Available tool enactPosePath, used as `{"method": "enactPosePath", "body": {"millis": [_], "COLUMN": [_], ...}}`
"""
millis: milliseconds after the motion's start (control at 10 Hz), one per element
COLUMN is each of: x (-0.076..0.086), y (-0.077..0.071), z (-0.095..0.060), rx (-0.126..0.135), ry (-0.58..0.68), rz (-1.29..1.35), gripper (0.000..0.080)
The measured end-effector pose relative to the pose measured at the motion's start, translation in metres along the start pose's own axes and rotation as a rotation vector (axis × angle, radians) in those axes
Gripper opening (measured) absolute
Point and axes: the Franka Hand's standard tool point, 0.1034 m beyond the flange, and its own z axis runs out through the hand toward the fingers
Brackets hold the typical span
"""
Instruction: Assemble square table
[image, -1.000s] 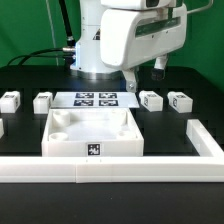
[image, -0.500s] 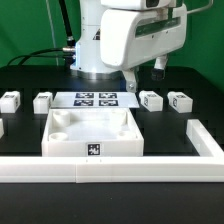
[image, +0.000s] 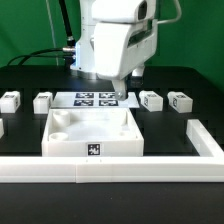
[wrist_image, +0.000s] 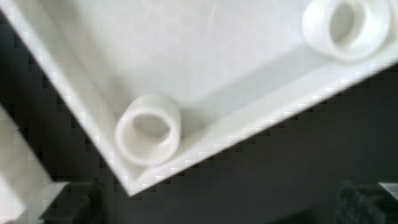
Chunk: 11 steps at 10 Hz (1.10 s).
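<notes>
The square table slab lies on the black tabletop, at six o'clock from the marker board. The gripper hangs near the slab's four-o'clock corner, jaws fully spread, grasping and touching nothing. Since the earlier frame the arm has shifted toward nine o'clock and lower. The wrist points down.
</notes>
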Motion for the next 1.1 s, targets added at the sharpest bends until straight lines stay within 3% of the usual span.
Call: {"method": "enactPosePath", "body": {"millis": [100,500,600,900,1100], "x": [-0.008,-0.007,-0.011,-0.035,-0.038], "y": [-0.004,-0.003,-0.003,-0.014,-0.017], "z": [0.007,0.007,0.009,0.016,0.019], "rx": [0.008,0.006,-0.021,-0.013,-0.007], "ry": [-0.002,0.0,0.013,0.009,0.008], "rz": [-0.044,-0.026,-0.151,-0.299,-0.297], "gripper": [0.0649,0.0649,0.0649,0.0649,0.0649]}}
